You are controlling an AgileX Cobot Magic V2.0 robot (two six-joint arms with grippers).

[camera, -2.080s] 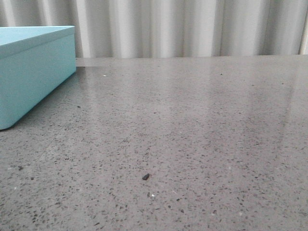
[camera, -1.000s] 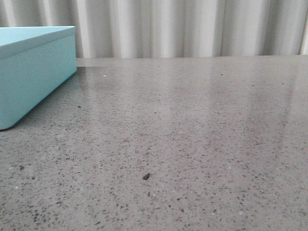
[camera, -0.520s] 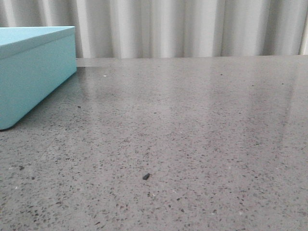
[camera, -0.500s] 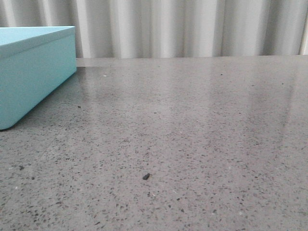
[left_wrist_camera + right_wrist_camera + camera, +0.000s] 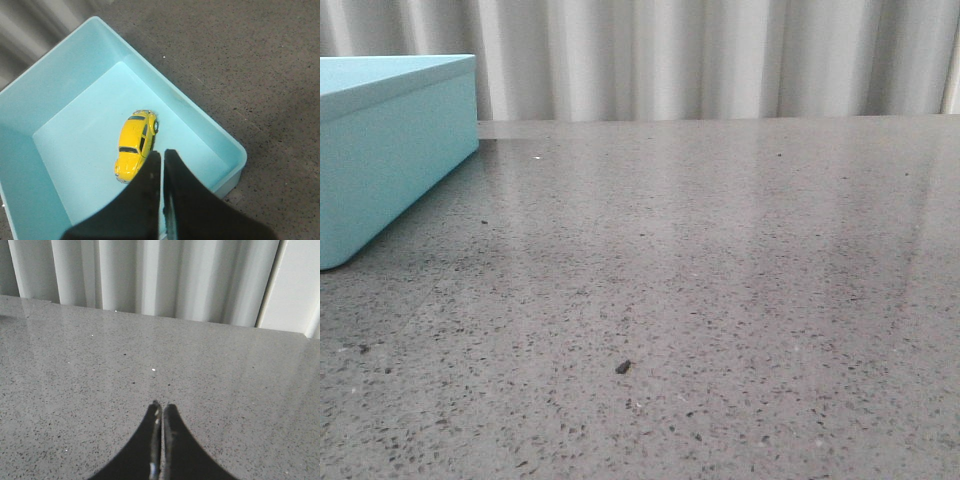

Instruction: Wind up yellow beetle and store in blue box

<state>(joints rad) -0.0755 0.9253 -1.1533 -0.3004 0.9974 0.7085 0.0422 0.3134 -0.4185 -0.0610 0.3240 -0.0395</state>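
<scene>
Yellow beetle (image 5: 136, 145) on the blue box (image 5: 200, 127) floor, just beyond the closed, empty left hand (image 5: 162, 154).

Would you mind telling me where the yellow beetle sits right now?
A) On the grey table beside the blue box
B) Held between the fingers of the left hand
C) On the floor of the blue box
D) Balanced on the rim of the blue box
C: the left wrist view shows the yellow beetle resting on the inner floor of the blue box, with the shut left hand above it holding nothing.
</scene>
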